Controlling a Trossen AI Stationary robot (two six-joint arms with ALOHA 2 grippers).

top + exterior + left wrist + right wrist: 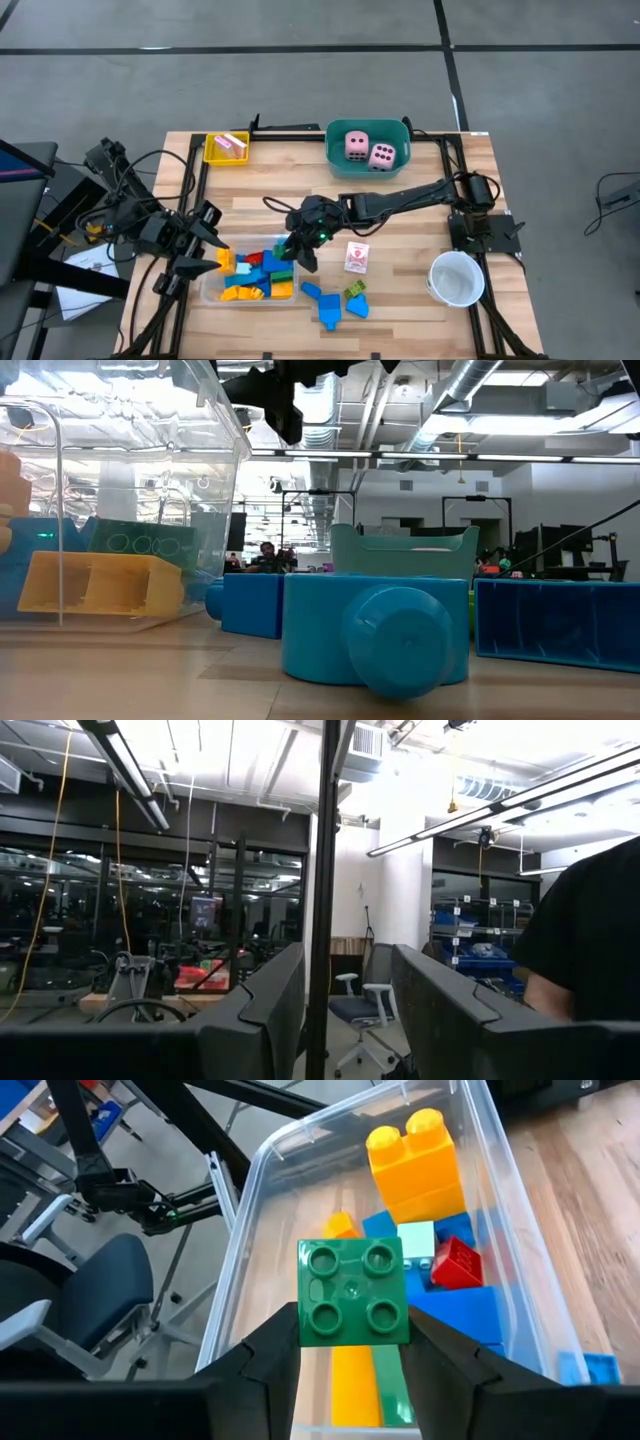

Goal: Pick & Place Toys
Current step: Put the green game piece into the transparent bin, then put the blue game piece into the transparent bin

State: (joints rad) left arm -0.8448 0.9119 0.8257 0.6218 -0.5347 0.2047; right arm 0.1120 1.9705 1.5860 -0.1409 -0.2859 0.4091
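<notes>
Two arms over wooden table (420, 290); right fingers (352, 1342) pinch green block (352, 1295); left fingers' state unclear.

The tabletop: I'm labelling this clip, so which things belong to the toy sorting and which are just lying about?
Belong to the job:
- green square plastic block, held by the right hand
- plastic blocks in the clear tray
- loose blue blocks
- two pink foam dice
- pink-white card

Lying about:
- white cup
- left hand, waiting by the clear tray
</notes>
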